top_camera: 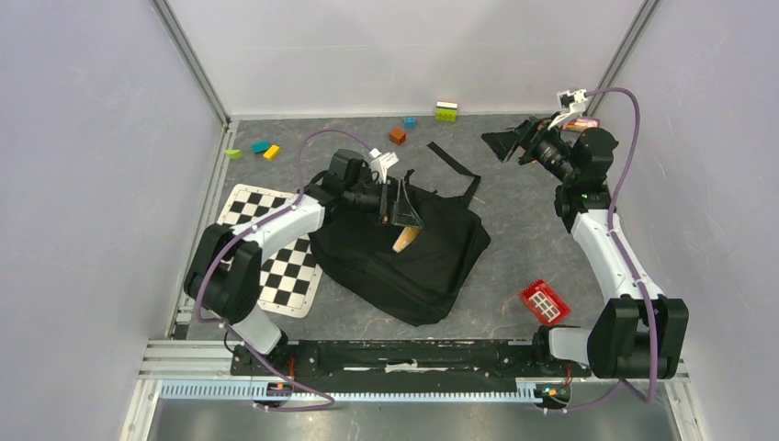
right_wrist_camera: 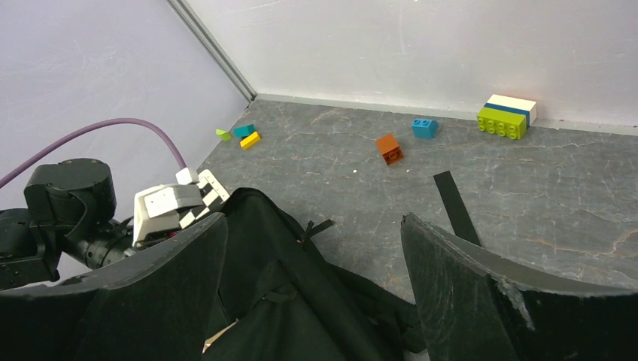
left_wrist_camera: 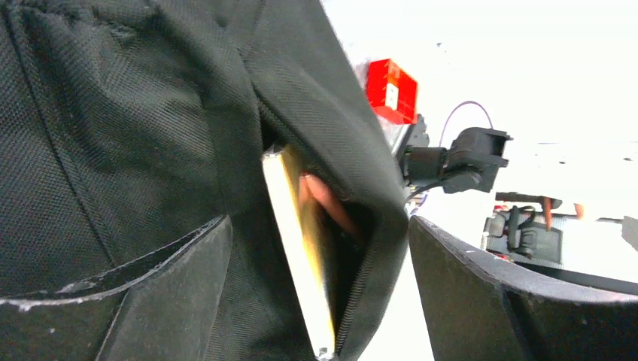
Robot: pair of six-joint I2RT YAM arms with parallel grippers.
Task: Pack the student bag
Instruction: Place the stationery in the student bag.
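- From the top view, I see the large black soft fabric backpack [top_camera: 432, 266] lying slumped on the grey table in the middle, its near-left corner over the black-and-white chequered board [top_camera: 253, 216].
- My left gripper [top_camera: 401, 204] is over the top of the backpack, at its opening, fingers spread wide.
- In the left wrist view the open edge of the bag sits between those fingers. The left finger [left_wrist_camera: 113, 316] lies against the woven fabric, and the right one stands apart from the bag's edge with bright background between them. I see nothing pinched.
- A flat, thin tan-yellow item [left_wrist_camera: 297, 241] stands edge-on inside the opening, between the two fingers. Something pinkish sits behind it, but that part is too dark for me to identify.
- My right gripper [top_camera: 507, 143] is raised well to the bag's far right, fingers wide apart with nothing in them. In its own camera the backpack lies below and between them.
- Writing: the red box [left_wrist_camera: 391, 90] carries a white label, but it is blurred and I cannot read it.
- The green, blue and white stacked plastic bricks [right_wrist_camera: 508, 116] by the back wall show only studs.
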